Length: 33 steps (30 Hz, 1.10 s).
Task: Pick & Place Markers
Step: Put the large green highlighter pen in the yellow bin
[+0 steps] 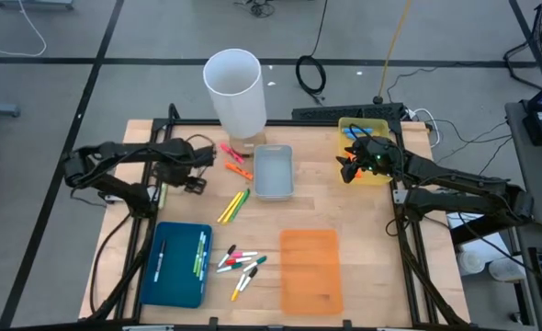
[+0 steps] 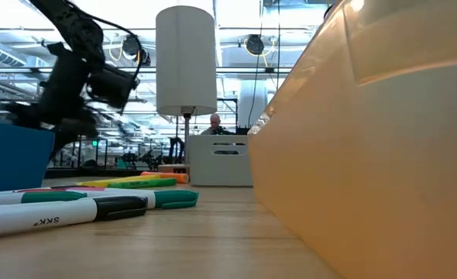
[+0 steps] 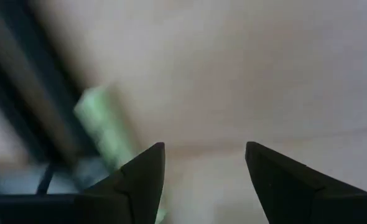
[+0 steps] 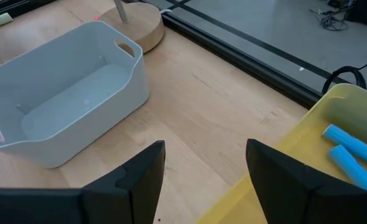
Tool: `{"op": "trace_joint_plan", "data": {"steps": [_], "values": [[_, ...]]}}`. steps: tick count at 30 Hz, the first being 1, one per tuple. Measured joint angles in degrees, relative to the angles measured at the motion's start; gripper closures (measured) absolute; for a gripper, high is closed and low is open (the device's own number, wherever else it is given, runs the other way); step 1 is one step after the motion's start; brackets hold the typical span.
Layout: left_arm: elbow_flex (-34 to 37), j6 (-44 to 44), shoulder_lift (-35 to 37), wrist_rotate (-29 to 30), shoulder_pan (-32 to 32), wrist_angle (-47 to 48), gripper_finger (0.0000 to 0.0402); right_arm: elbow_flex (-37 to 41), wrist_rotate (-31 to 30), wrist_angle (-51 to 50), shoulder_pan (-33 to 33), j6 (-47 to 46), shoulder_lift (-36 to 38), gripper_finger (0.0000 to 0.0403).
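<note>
Right gripper (image 1: 348,166) hovers over near edge of yellow bin (image 1: 381,173), fingers apart, empty; two blue markers (image 4: 348,154) lie inside bin. Grey bin (image 1: 273,171) sits beside yellow bin, toward table centre. Left gripper (image 1: 194,183) low beyond grey bin, fingers apart, nothing between. Loose markers (image 1: 240,263) scattered near grey bin, between blue tray (image 1: 174,265) and orange tray (image 1: 311,269).

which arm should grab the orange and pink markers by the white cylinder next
Left, probably. The open left gripper sits well to the left of the neon orange and pink markers near the tall white cylinder. The open right gripper hovers at the yellow plastic bin, across the grey tub.
</note>
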<state>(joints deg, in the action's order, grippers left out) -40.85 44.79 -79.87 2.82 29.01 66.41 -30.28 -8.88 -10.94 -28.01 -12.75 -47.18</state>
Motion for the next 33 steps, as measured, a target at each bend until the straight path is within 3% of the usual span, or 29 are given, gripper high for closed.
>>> {"op": "trace_joint_plan", "data": {"steps": [4, 13, 16, 24, 28, 33], "values": [[1.9, 7.8, -0.1, 1.3, -1.8, 2.0, 0.0172, 0.0, 0.0, 0.0, 0.0, 0.0, 0.0, 0.0191], [7.6, 13.4, 0.1, 6.2, 1.3, -5.1, 0.0175, 0.0, 0.2, 0.0, 0.0, 0.0, 0.0, 0.0191], [7.7, 13.9, 0.2, 6.7, 0.9, -5.3, 0.0207, 0.0, 0.2, 0.0, 0.0, -0.1, 0.0, 0.0190], [7.9, 13.8, 0.1, 9.2, 1.3, -4.8, 0.0336, 0.0, 0.2, -0.1, 0.0, -0.2, 0.0, 0.0190], [7.9, 14.0, 0.1, 9.3, 1.4, -4.5, 0.0361, 0.0, 0.2, 0.0, 0.0, -0.2, 0.0, 0.0190], [6.4, 14.4, 0.1, 9.5, 0.9, -2.6, 0.0364, 0.0, 0.2, 0.0, 0.0, -0.2, 0.0, 0.0190]]}}
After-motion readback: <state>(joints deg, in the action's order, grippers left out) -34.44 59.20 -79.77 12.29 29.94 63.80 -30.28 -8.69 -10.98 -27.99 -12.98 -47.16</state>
